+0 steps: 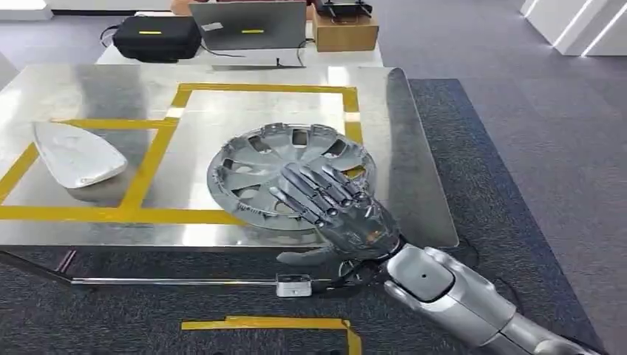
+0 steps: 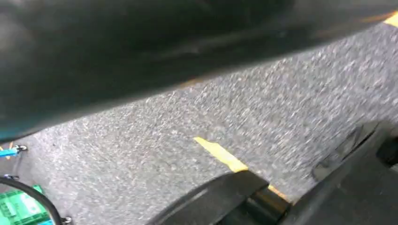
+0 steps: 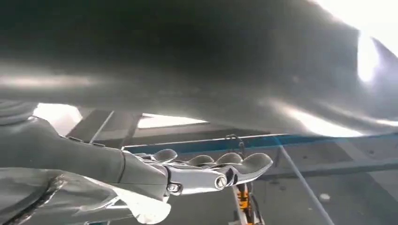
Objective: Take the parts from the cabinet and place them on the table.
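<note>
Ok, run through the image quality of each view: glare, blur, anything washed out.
Head view: sharp overall, with ceiling light glaring off the steel table and a soft sheen on the hubcap under the right hand. Left wrist view: motion-blurred carpet, with a dark, unfocused shape across the upper part. Right wrist view: blurred grey surface close up, blown-out white at one corner.
</note>
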{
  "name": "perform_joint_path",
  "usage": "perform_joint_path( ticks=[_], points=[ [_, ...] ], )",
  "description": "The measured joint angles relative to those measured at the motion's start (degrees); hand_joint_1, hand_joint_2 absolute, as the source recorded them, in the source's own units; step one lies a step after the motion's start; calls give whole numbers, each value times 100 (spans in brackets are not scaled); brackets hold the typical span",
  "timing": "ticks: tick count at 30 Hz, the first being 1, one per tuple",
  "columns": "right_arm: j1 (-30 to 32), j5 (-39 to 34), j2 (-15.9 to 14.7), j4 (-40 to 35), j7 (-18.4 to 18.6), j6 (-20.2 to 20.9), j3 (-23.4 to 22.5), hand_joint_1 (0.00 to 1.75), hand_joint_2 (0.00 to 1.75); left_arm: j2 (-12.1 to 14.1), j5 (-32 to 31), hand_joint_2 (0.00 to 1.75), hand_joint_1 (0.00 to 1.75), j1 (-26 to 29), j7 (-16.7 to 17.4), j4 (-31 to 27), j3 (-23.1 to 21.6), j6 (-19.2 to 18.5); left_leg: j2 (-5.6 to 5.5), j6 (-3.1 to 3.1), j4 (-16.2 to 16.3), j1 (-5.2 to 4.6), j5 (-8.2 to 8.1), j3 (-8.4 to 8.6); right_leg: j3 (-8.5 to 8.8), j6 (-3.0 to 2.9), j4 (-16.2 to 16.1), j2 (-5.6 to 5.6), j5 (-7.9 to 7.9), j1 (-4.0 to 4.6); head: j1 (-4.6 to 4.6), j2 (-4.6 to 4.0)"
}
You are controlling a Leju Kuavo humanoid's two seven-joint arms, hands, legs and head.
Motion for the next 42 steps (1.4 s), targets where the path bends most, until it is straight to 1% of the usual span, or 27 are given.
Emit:
perform_joint_path(
  ticks=[2, 3, 4, 5, 6, 8, 9, 11, 13, 14, 16, 17, 19, 20, 21, 24, 26, 29, 30, 31, 32, 34, 35, 36, 38, 40, 42],
  points=[
    [-5, 0, -2, 28, 35, 0, 24, 0, 0, -7, 0, 0, 0, 2, 0, 0, 0, 0, 10, -22, 27, 1, 94, -157, 380, 3, -345, -9, 382, -5, 4, 0],
    [-23, 0, -2, 37, 74, 0, 37, 0, 0, -11, 0, 0, 0, 1, 0, 0, 0, -2, 9, -40, 61, 3, 137, -229, 757, -11, -859, -21, 575, -5, 2, 0],
    [-49, 0, -11, 44, 133, 0, 48, 0, 0, -13, 0, 0, 0, 0, 0, 0, 0, -2, 9, -65, 96, 2, 165, -275, 1140, -32, -1406, -43, 603, -4, 2, 0],
    [-92, 0, -26, 48, 217, 0, 63, 0, 0, -15, 0, 0, 0, 1, 0, 0, 0, -2, 8, -94, 126, -35, 188, -327, 1476, -44, -1860, -55, 417, 15, 9, 0],
    [-127, -2, -28, 53, 289, 0, 77, 0, 0, -18, 0, 0, 0, 2, 2, 0, 0, 0, 15, -127, 144, -33, 236, -349, 1533, -66, -2018, -38, 377, 17, -11, 2],
    [-155, 4, -52, 83, 352, 0, 136, 0, 0, -22, 0, 0, 0, 0, 2, 0, 0, -2, 20, -185, 124, -13, 343, -363, 1453, -104, -1950, -29, 424, 45, 0, 0],
    [-155, 2, -59, 96, 365, 0, 158, 0, 0, -20, 0, 0, 0, 12, 2, 0, 0, -2, 12, -224, 122, -29, 383, -382, 1345, -189, -1985, -41, 491, 25, 2, 0],
    [-196, 0, -61, 116, 415, 2, 192, 0, 0, -15, 0, 0, 0, 14, 2, 0, 0, -2, -23, -307, 359, -4, -60, -503, 1297, -314, -1995, -60, 604, -3, -24, 0],
    [-223, 0, -74, 138, 566, 2, 251, 0, 0, -15, 0, 0, 0, 15, 2, 0, 0, -2, -28, -361, 1217, 22, -718, -732, 1143, -345, -1985, -61, 733, 4, -24, 0],
    [-238, 0, -94, 155, 662, 2, 301, 0, 0, -15, 0, 0, 0, 16, 2, 0, 0, -2, -27, -374, 1671, 25, -912, -828, 1059, -343, -1977, -59, 793, 7, -28, 0],
    [-276, 0, -153, 201, 876, 2, 424, 0, 0, -15, -2, 0, 0, 19, 2, 0, 0, 0, -28, -374, 1942, 26, -778, -752, 881, -329, -1938, -57, 897, 7, -29, 0],
    [-295, 0, -186, 214, 964, 2, 470, 0, 0, -15, -7, 0, 0, 17, 2, 0, 0, 0, -31, -361, 1727, 26, -581, -569, 795, -315, -1910, -55, 937, 7, -26, 0],
    [-337, 0, -256, 247, 1257, 2, 569, 0, 0, -15, -7, 0, 0, 15, 2, 0, 0, 4, -41, -313, 792, 26, -286, 86, 673, -272, -1854, -46, 1007, 6, -29, 0],
    [-364, 0, -301, 267, 1463, 0, 625, 0, 0, -15, -7, 0, 0, 9, 2, 0, 0, 7, -78, -284, 333, 19, -407, 376, 624, -238, -1833, -44, 1031, 17, -31, 0],
    [-385, 2, -381, 287, 1734, 0, 680, 0, 0, -15, -4, 0, 0, 11, 0, 0, 2, 22, -109, -237, 64, 5, -475, 506, 592, -194, -1814, -48, 1077, 34, -15, 0],
    [-318, 0, -656, 374, 2528, 0, 837, 0, 0, -24, 57, 0, 0, 63, -9, 0, 28, 81, -104, -129, 64, -21, -396, 424, 566, -77, -1864, -57, 1220, 28, -22, 0],
    [-108, 0, -863, 419, 2976, 0, 861, 0, 0, -22, 116, 0, 0, 83, -28, 0, 50, 135, -69, -23, 9, 13, -278, 353, 440, -28, -1748, -48, 961, 0, -20, 0],
    [525, -2, -1130, 476, 3581, 0, 755, 0, 0, -24, 199, 0, 0, 151, -109, 0, 122, 221, -80, 38, 14, -13, -143, 149, 91, 11, -462, -41, 15, 0, 2, 0],
    [829, -2, -1180, 492, 3677, 0, 640, 0, 0, -22, 236, 0, 0, 192, -127, 0, 168, 249, -80, 47, 20, -31, -101, 84, 40, 10, -108, -41, -59, 2, 6, 0],
    [1165, -2, -1207, 501, 3703, 0, 482, 0, 0, -17, 254, 0, 0, 237, -144, 0, 199, 284, -80, 56, 29, -54, -59, 23, 103, -3, -7, -41, 77, 3, 4, 0],
    [1437, -2, -1207, 518, 3672, 0, 301, 0, 0, -13, 260, 0, 0, 270, -162, 0, 223, 306, -79, 54, 38, -72, -29, -27, 274, -29, -146, -41, 288, 9, 2, 0],
    [2013, -215, -1050, 538, 3085, 0, -264, 0, 0, -13, 295, 0, 0, 309, -212, 0, 312, 345, -81, 48, 72, -101, 13, -104, 931, -121, -1041, -45, 620, 40, -2, 0],
    [2309, -339, -947, 549, 2672, -2, -699, 0, 0, -26, 312, 0, 0, 326, -225, 0, 350, 369, -79, 43, 83, -96, 29, -123, 1304, -196, -1618, -51, 538, 79, 4, 0],
    [2525, -400, -797, 551, 2390, -4, -1070, 0, 0, -26, 317, 0, 0, 344, -234, 0, 374, 400, -75, 12, 109, -129, 61, -149, 1603, -209, -2023, -73, 426, 83, -2, 0],
    [2821, -538, -550, 571, 1852, -4, -1715, 0, 0, -22, 341, 0, 0, 378, -262, 0, 440, 413, -57, -52, 83, -94, 158, -185, 1594, -211, -2085, -54, 420, 115, 4, 2],
    [3020, -790, -97, 746, 689, -2, -2485, 0, 0, -9, 367, 0, 0, 427, -286, 0, 501, 439, -66, -105, 78, -128, 193, -208, 1478, -267, -2195, -84, 520, 67, 13, 0],
    [2938, -1061, 482, 1357, -995, 0, -3791, 0, 0, 2, 420, 0, 0, 490, -328, 2, 584, 512, -81, -189, 395, -87, -329, -326, 1437, -368, -2194, -101, 635, 41, -33, 0]
  ],
)
